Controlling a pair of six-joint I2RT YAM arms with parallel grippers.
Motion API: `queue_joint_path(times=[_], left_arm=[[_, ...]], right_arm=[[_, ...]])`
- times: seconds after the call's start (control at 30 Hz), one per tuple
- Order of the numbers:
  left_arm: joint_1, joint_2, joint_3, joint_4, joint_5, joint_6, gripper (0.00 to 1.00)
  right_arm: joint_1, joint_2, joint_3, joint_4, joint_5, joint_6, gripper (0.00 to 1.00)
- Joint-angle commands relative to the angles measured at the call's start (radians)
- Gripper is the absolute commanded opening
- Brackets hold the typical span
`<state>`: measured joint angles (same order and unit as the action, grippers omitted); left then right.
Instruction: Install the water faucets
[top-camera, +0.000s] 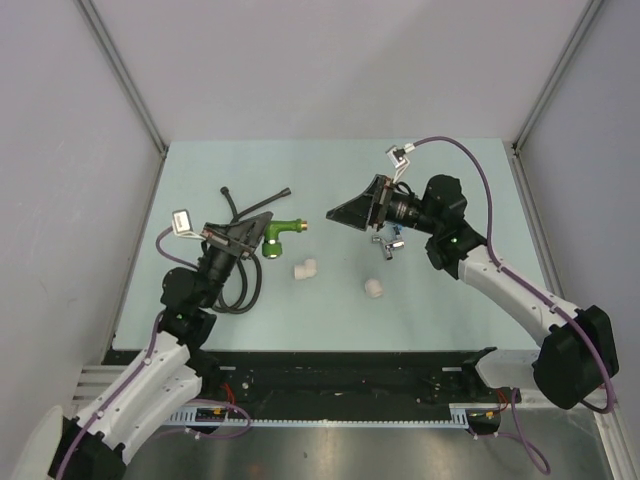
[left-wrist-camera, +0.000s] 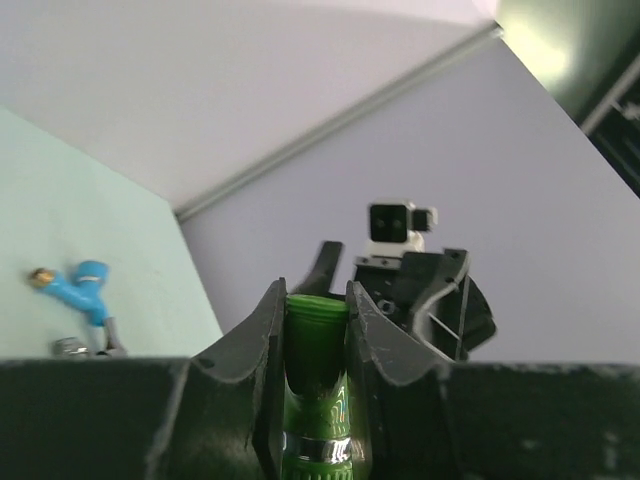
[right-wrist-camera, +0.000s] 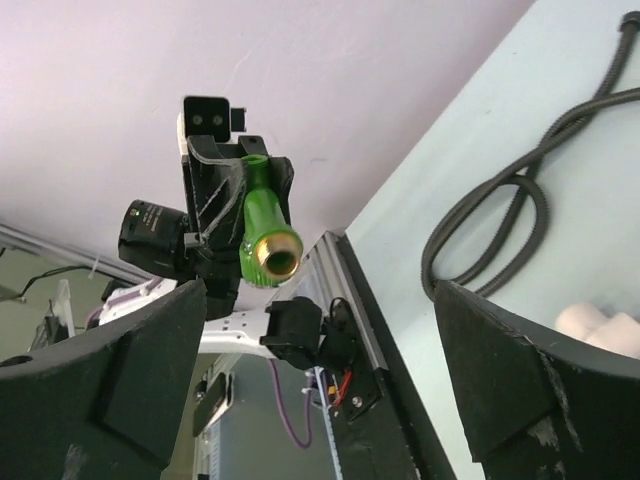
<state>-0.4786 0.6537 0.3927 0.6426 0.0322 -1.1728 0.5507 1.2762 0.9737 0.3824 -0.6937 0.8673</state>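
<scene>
Left fingers (left-wrist-camera: 250, 350) clamp the green faucet (top-camera: 283, 231), raised left of center in the top view. Right fingers (right-wrist-camera: 500, 370) spread wide, facing its brass mouth. Blue faucet (top-camera: 386, 244) lies on the tabletop (top-camera: 450, 320) mid-frame. We'd align axes first, then close in slowly.

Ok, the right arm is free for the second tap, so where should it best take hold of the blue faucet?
Probably the blue body, from straight above: the blue faucet lies flat on the table.
</scene>
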Motion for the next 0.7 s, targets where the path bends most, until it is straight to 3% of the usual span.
queue_joint_path(times=[0.0, 0.2, 0.23, 0.3, 0.33, 0.5, 0.67], left_arm=[[0.081, -0.071, -0.051, -0.142, -0.041, -0.085, 0.0], [0.118, -0.121, -0.107, -0.198, -0.067, -0.082, 0.0], [0.12, -0.127, -0.118, -0.196, -0.069, -0.088, 0.0], [0.12, -0.134, -0.146, -0.195, -0.071, -0.113, 0.0], [0.12, -0.134, -0.159, -0.198, -0.071, -0.119, 0.0], [0.12, -0.131, -0.169, -0.221, -0.061, -0.117, 0.0], [0.12, -0.138, -0.17, -0.236, -0.048, -0.103, 0.0]], right_arm=[[-0.055, -0.028, 0.022, -0.065, -0.043, -0.033, 1.0], [-0.055, 0.017, 0.017, -0.362, 0.008, -0.281, 1.0], [-0.048, 0.023, 0.017, -0.496, 0.107, -0.31, 0.97], [-0.02, 0.049, 0.017, -0.609, 0.236, -0.405, 0.94], [0.03, 0.058, 0.017, -0.698, 0.381, -0.428, 0.94], [0.19, 0.127, 0.016, -0.842, 0.815, -0.439, 0.93], [0.262, 0.181, 0.014, -0.908, 0.979, -0.357, 0.92]])
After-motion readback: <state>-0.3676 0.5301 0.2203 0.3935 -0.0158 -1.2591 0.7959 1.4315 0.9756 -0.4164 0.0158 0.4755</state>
